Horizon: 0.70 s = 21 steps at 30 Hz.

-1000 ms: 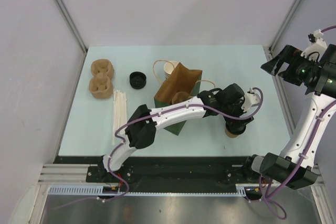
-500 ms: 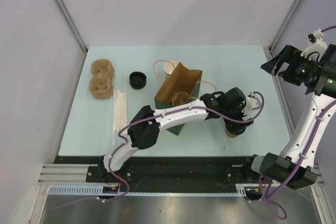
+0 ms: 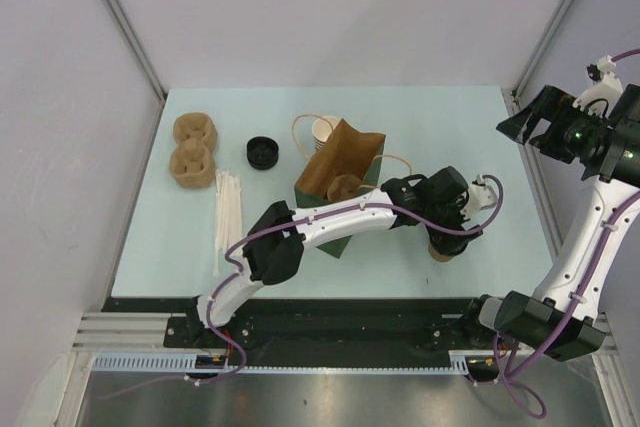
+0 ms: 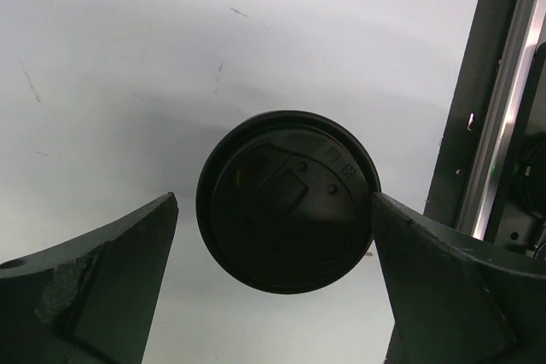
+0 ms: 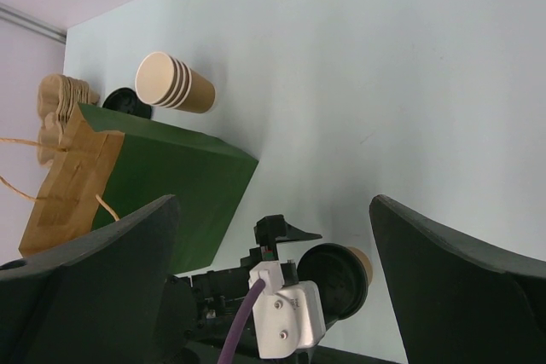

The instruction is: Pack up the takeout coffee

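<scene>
Takeout coffee (image 3: 440,253) is found standing upright on the pale surface (image 3: 420,117), at the near right, just right of the green bag (image 3: 335,240).

- Left arm is reached across over it. Left fingers (image 4: 102,296) are spread wide, nothing held. In the left wrist view the round black lid sits between them, seen straight down.
- One finger is seen at the lid's rim, possibly touching. The other is set apart by a clear gap.
- Long axis of the cup is vertical, at a slant to the wrist. The cup lies directly below the fingers, so a straight descent and squeeze across the wall is judged to be called for.
- Right fingers (image 5: 94,262) are also held wide and empty, raised at the far right edge, well apart from the cup. Left arm is the nearer.

Materials: lid is smooth, glossy moulded plastic with a sip tab; cup wall is matte tan kraft paper, likely to dent if pinched hard. Bag is matte green paper with a brown lining and twine handles.
</scene>
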Each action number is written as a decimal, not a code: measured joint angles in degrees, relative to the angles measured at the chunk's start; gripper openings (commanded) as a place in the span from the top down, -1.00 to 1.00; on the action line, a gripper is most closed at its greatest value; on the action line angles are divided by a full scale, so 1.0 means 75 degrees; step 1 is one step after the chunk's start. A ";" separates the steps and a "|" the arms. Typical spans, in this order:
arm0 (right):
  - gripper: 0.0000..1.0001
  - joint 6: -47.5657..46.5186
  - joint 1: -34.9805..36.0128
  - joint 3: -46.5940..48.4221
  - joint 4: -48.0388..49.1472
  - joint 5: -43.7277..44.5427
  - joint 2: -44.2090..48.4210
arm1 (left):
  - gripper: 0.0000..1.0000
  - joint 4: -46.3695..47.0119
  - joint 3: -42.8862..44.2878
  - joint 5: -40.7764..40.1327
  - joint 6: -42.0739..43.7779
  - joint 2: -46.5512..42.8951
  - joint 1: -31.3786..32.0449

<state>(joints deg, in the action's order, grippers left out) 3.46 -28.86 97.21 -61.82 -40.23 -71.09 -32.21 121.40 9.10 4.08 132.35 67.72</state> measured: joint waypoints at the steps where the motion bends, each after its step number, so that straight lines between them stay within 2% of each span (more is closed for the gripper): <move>1: -0.99 0.0000 -0.0003 0.0000 0.0000 0.0000 0.0000 | -0.99 0.0000 0.0000 0.0000 0.0003 0.0003 0.0000; 9: -1.00 0.0000 -0.0003 0.0000 0.0003 -0.0023 0.0000 | -0.99 0.0012 -0.0009 0.0012 -0.0006 0.0099 -0.0003; 11: -0.99 0.0000 -0.0003 0.0000 0.0003 -0.0026 0.0000 | -0.94 0.0026 -0.0009 0.0012 -0.0003 0.0099 0.0000; 15: -0.99 0.0000 -0.0003 0.0000 0.0003 -0.0029 0.0000 | -0.75 0.0026 -0.0009 0.0026 -0.0006 0.0099 0.0000; 21: -0.99 0.0000 -0.0003 0.0000 0.0003 -0.0041 0.0000 | -0.35 0.0035 -0.0012 0.0096 -0.0012 0.0064 0.0003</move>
<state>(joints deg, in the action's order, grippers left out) 3.46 -28.88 97.21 -61.80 -40.53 -71.09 -31.94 121.32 9.82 3.99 132.84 67.75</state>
